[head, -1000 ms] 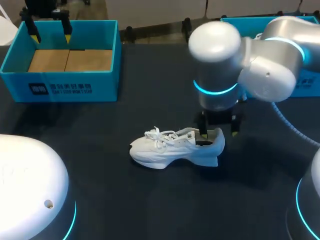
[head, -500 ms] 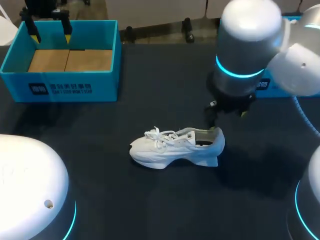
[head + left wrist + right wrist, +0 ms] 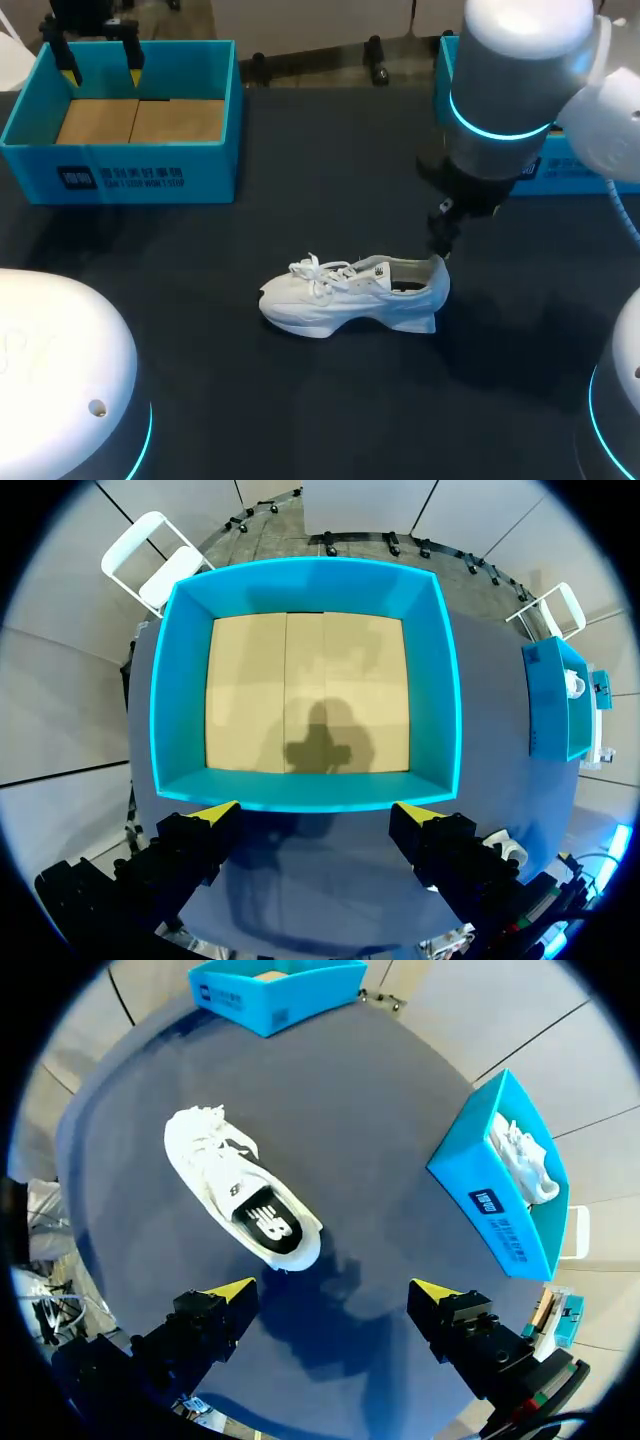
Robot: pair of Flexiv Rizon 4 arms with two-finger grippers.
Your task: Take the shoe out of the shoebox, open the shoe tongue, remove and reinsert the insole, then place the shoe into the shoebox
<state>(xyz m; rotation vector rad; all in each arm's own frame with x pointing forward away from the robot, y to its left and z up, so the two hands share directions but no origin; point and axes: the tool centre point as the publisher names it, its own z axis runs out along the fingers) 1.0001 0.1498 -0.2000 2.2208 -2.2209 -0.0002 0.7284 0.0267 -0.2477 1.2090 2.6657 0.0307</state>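
The white lace-up shoe (image 3: pixel 350 292) stands upright on the dark table, toe to the left. Its dark insole (image 3: pixel 268 1222) shows in the opening. My right gripper (image 3: pixel 447 232) hangs open just above and behind the heel, touching nothing. In the right wrist view the shoe (image 3: pixel 225 1180) lies ahead of the open right gripper (image 3: pixel 330 1290). At the far left my left gripper (image 3: pixel 102 68) hovers open over the empty blue shoebox (image 3: pixel 120 178). In the left wrist view the left gripper (image 3: pixel 312 815) is spread over the shoebox's (image 3: pixel 300 792) near wall.
A second blue box (image 3: pixel 505 1222) stands at the table's far right (image 3: pixel 590 172), holding another white shoe (image 3: pixel 522 1155). Bare dark tabletop (image 3: pixel 300 210) lies between the boxes and around the shoe. My arms' white bases fill the near corners.
My right gripper has let go of the shoe's heel collar, opened and risen up and to the right. The shoe stays where it was. The left arm has not moved.
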